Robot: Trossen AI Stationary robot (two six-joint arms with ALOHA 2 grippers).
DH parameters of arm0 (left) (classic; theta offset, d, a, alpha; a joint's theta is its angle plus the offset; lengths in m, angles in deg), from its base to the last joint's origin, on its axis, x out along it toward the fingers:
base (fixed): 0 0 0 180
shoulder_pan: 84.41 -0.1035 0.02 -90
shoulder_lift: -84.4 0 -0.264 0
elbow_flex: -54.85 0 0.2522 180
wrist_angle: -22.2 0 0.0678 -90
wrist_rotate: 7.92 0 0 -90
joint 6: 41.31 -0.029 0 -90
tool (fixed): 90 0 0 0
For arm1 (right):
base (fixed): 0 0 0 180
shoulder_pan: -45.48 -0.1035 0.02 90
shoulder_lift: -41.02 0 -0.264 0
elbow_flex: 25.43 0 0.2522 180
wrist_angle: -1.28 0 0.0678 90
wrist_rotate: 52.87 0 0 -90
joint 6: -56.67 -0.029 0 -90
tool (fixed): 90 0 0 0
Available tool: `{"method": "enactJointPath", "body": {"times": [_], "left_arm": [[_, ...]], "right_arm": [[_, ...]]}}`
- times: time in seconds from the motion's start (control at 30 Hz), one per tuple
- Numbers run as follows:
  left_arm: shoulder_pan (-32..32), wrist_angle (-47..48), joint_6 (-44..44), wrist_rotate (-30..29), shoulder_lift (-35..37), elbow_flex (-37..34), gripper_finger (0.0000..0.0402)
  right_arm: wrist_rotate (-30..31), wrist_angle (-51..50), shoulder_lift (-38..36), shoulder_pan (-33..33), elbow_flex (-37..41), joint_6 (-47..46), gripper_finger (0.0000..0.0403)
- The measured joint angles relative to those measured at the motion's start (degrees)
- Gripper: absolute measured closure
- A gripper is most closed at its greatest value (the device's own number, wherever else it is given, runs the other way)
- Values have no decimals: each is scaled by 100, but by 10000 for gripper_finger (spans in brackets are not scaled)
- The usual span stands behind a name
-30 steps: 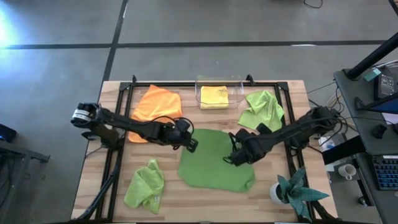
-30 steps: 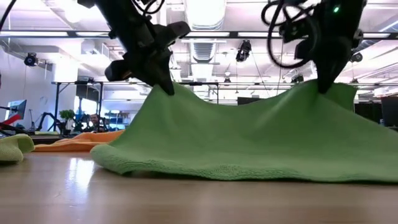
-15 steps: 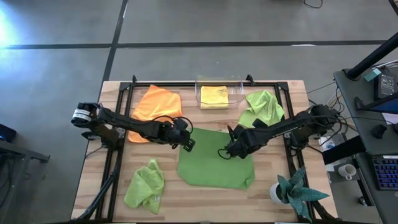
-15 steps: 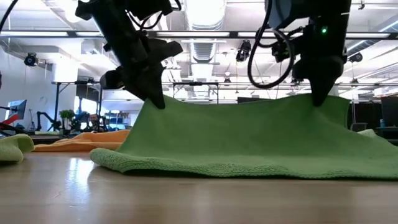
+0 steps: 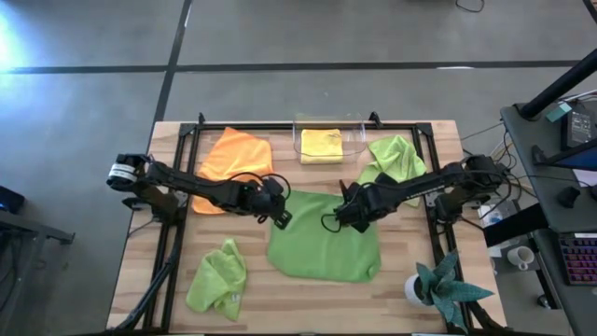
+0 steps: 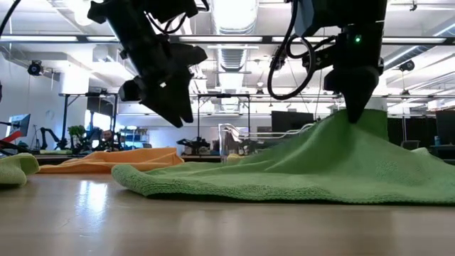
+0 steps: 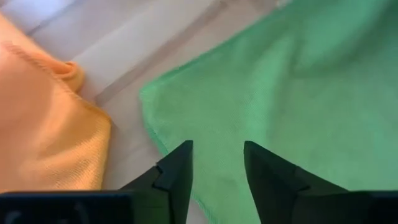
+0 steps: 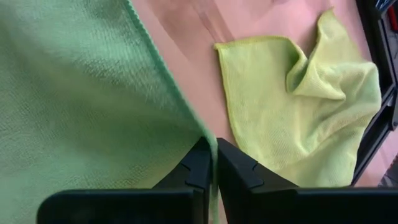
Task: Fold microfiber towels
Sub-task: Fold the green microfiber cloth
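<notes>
A lime green towel [image 5: 322, 247] lies spread in the middle of the table, its far right part raised in a peak [image 6: 348, 124]. My right gripper [image 5: 347, 217] is shut on that peak. My left gripper [image 5: 280, 217] hovers open just above the towel's far left corner [image 7: 149, 99], which lies flat on the wood, and touches nothing. An orange towel [image 5: 233, 159] lies at the far left, and a folded yellow one [image 5: 322, 146] sits in the clear bin. Two crumpled lime green towels rest at the far right [image 5: 392, 163] and near left [image 5: 217, 278]. My right gripper pinches the green towel's hemmed edge [image 8: 202, 134] between its two fingers, at the towel's far right. The fingers come from above, slanting down. The held part stands up as a peak, and the cloth slopes from it down to the table, where the rest lies.
The clear bin [image 5: 328, 126] stands at the far edge in the middle. A teal spiky plant in a white pot [image 5: 438, 285] is at the near right corner. Black rails [image 5: 182, 187] run along both sides of the table.
My left gripper has opened and let go of the towel's far left corner, which has dropped flat onto the table. My right gripper, still shut, has carried the far right part toward the table's left and far edge. The towel now peaks only at the right.
</notes>
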Motion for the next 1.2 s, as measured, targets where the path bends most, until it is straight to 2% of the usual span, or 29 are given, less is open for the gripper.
{"method": "enactJointPath", "body": {"times": [0.17,0.33,0.63,0.77,1.0,1.2], "left_arm": [[0,5,-546,170,10,50,271],[0,0,-1562,166,15,235,271],[-4,-2,-2711,265,19,551,271],[-9,0,-3084,372,19,641,271],[-9,0,-3073,430,87,697,271],[-7,0,-2715,432,269,708,271]], "right_arm": [[-292,0,0,94,2,39,379],[-707,17,0,118,4,37,378],[-752,37,0,131,7,-118,379],[-1182,37,0,225,11,-175,378],[-1641,33,0,254,13,393,378],[-1943,35,0,-175,13,1413,380]]}}
